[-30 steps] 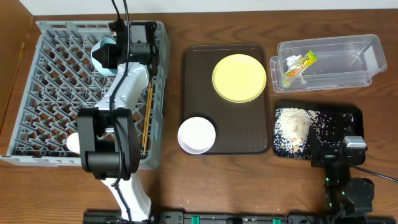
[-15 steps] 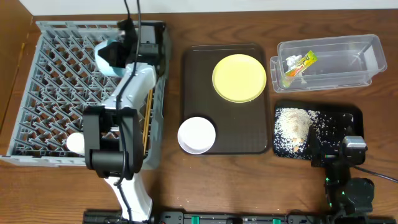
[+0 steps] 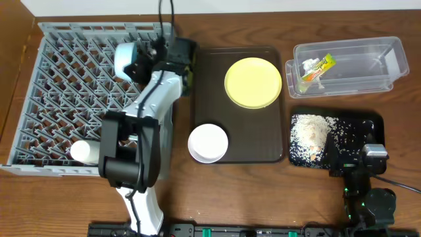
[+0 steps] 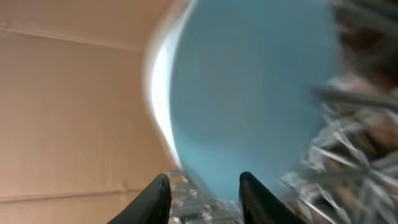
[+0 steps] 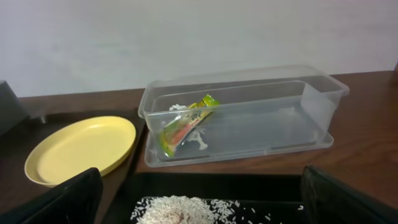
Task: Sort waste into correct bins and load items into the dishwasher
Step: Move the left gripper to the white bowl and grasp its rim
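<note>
- The grey dish rack (image 3: 59, 79) holds the small white cup (image 3: 82, 153); the left claw (image 4: 205, 194) appears open beside the light blue bowl (image 3: 127, 60) over the rack's far edge
- The yellow plate (image 3: 253, 81) and white bowl (image 3: 208, 143) are still to load, on the brown serving tray (image 3: 210, 72)
- The wrapper (image 3: 317, 68) lies in the clear tub (image 3: 388, 66) and the rice (image 3: 309, 135) in the black tray (image 3: 358, 125), so the waste looks sorted
- The right claw (image 5: 199, 202) rests spread apart, empty

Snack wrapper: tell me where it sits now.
Overhead, far right: the snack wrapper lies inside the clear tub, at its left end, right of the yellow plate.
</note>
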### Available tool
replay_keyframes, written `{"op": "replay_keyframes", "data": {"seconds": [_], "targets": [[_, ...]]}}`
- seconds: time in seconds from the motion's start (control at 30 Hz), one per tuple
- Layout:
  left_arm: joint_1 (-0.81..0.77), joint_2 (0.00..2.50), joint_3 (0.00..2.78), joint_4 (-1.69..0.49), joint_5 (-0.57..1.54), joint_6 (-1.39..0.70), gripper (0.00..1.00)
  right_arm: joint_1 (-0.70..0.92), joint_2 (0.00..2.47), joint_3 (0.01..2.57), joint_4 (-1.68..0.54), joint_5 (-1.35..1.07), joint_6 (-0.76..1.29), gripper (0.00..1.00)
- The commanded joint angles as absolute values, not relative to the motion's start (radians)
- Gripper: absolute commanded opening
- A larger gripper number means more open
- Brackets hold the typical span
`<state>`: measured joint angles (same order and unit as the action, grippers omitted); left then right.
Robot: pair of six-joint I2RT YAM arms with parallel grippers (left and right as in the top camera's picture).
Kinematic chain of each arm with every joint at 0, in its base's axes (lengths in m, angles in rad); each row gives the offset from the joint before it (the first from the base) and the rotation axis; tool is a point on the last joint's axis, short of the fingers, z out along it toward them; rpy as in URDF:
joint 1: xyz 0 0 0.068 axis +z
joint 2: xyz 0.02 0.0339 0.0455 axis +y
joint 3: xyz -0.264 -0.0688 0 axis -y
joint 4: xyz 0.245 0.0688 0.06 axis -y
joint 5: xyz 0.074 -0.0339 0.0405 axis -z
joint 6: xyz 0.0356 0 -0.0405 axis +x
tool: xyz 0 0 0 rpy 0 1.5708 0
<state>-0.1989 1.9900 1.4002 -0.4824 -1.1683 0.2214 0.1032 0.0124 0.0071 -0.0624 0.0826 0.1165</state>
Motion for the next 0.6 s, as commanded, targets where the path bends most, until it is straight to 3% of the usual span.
{"op": "replay_keyframes", "data": {"seconds": [0.0, 0.2, 0.33, 0.4, 0.57], "targets": [[-0.237, 1.929, 1.399, -0.627, -0.923, 0.008, 0.41, 0.097, 0.009, 0.006, -0.067, 0.085, 0.103, 0.99], [-0.266, 1.670, 1.399, -0.814, -0.369, -0.097, 0.52, 0.097, 0.009, 0.006, -0.067, 0.085, 0.103, 0.99], [-0.263, 1.547, 1.399, -0.915, -0.050, -0.172, 0.52, 0.097, 0.009, 0.006, -0.067, 0.085, 0.103, 0.99], [-0.268, 1.539, 1.398, -0.986, 0.062, -0.208, 0.52, 0.097, 0.009, 0.006, -0.067, 0.085, 0.103, 0.99], [-0.273, 1.566, 1.305, -1.068, 0.106, -0.309, 0.52, 0.097, 0.009, 0.006, -0.067, 0.085, 0.103, 0.99]]}}
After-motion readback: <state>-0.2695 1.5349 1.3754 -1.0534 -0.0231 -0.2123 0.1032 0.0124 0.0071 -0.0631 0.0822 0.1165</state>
